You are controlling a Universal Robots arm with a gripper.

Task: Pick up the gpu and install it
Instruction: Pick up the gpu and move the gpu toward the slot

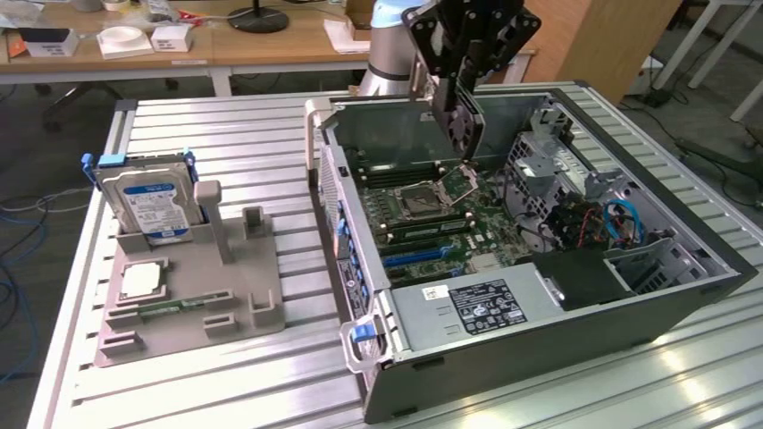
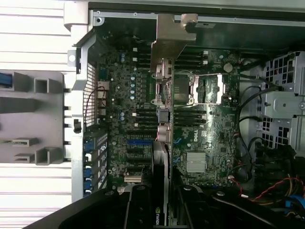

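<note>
**Status.** The end effector (image 1: 463, 85) is pinching the gpu (image 1: 460, 121) by its upper edge. In the wrist view, fingers (image 2: 138, 210) stand on either side of the card.

**Location.** The gpu hangs upright in the upper centre of the exterior frame. It is above the open case (image 1: 667, 295) and clear of the motherboard (image 1: 477, 223), roughly over the CPU socket (image 1: 431, 190). It is not seated.

**Risks, as judged:**
1. The blue slots (image 1: 414, 255) lie toward the frame's lower left, away from the card. Lowering here would press the edge connector onto the socket frame.
2. The bracket (image 2: 169, 36) is near the case's rear wall. A small offset could catch it on the rim.
3. The grip covers little of a thin board, so off-line contact could twist the card between the fingers.
4. Any tilt on entry would jam one end of the connector.
</note>
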